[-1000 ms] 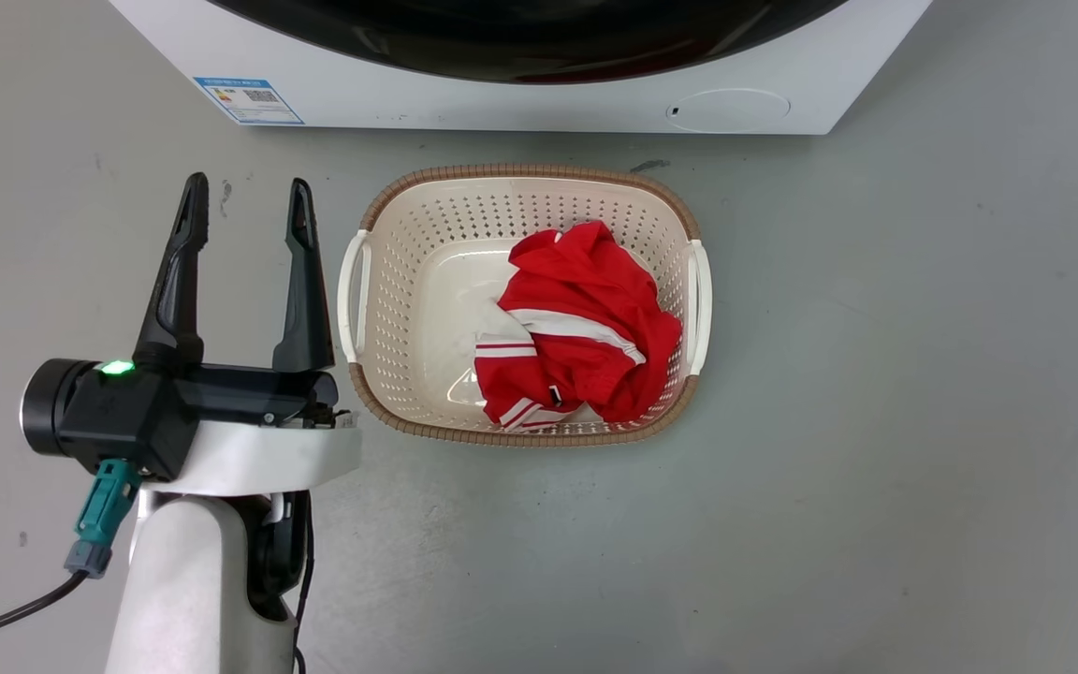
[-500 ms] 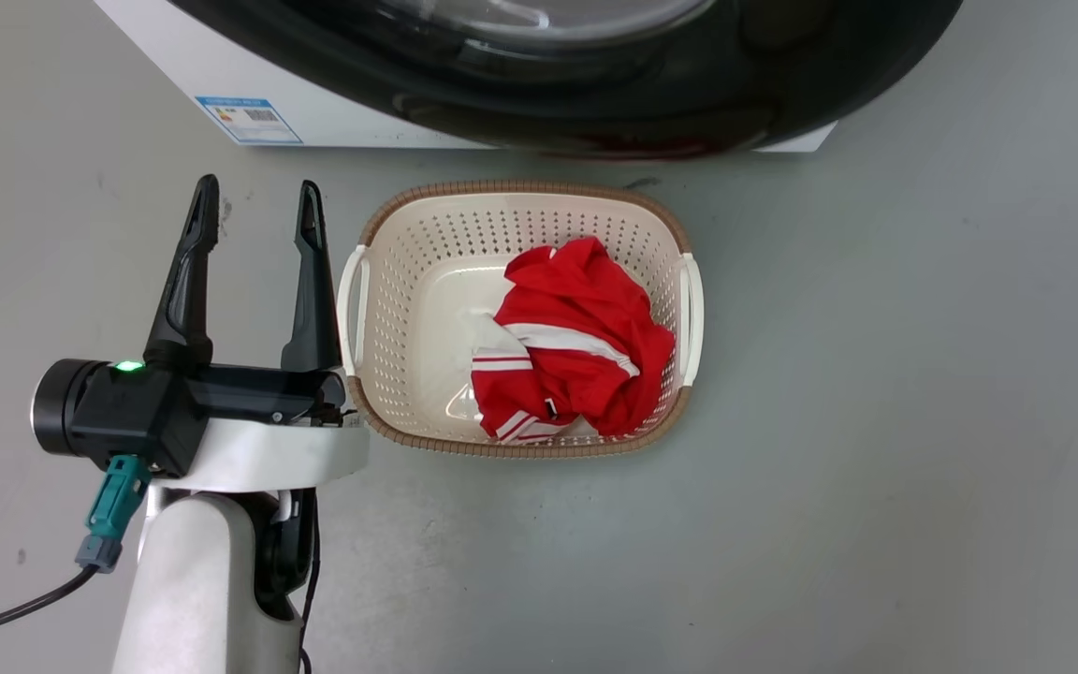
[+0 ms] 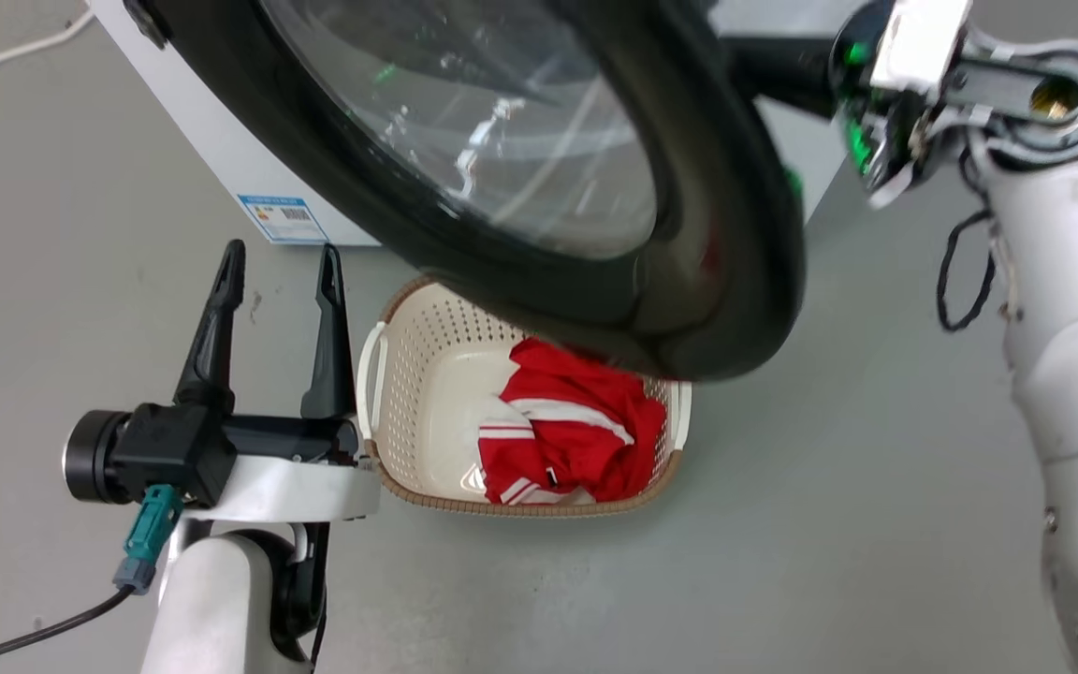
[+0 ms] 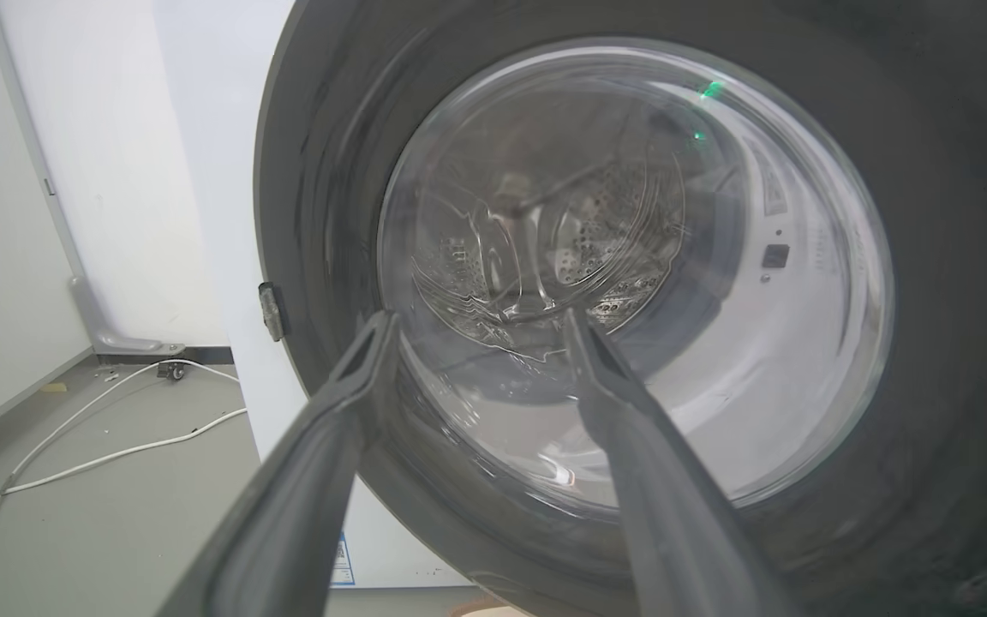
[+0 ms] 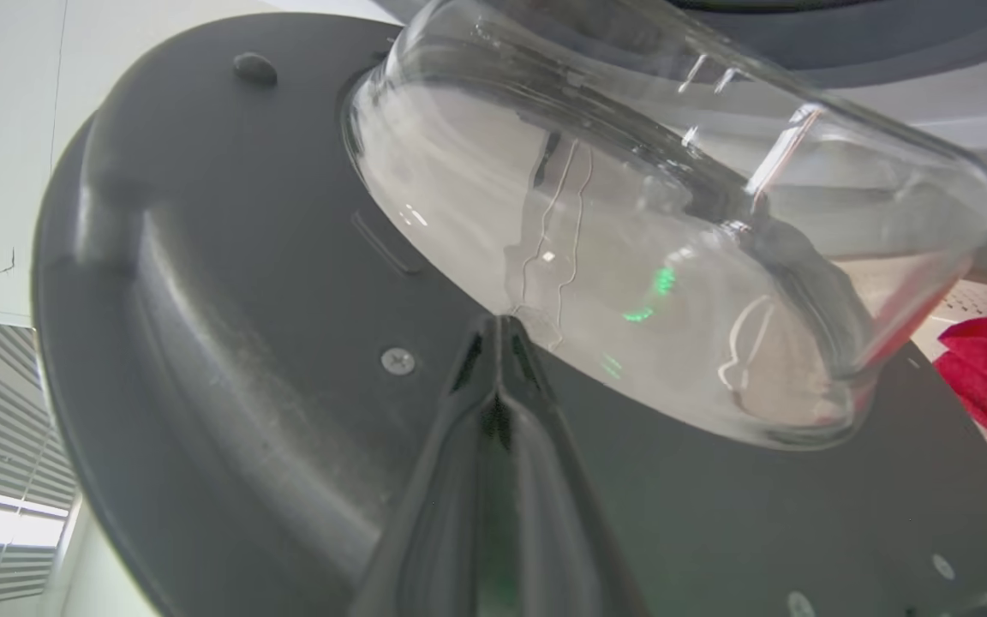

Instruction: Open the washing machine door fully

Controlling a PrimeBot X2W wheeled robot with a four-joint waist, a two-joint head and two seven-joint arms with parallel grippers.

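The left gripper [image 3: 282, 257] is low and close to the robot, over the grey floor [image 3: 876, 487]. Its two dark fingers are spread wide apart and hold nothing. Just beside it, on the floor, sits a cream basket [image 3: 405, 374] with a brown rim. A red cloth [image 3: 576, 431] with white stripes lies bunched up in the basket.

Above the far side of the basket hangs the washing machine door [image 3: 698, 243]. It is big, round and shiny black, and it is swung partly open. Its clear glass bowl [image 5: 631, 257] bulges out from its inner side.

The right arm [image 3: 1063, 281] reaches up to the far edge of the door. In the right wrist view, the right gripper [image 5: 500, 330] has its fingers pressed together, with nothing between them. The tips point at the door's dark inner side, just beside the glass bowl. They may be touching it, but I cannot tell for sure.

Behind the door stands the white washing machine [image 3: 240, 168], with a blue label [image 3: 282, 217] low on its front. In the left wrist view, the steel drum [image 4: 545, 240] shows through the glass.
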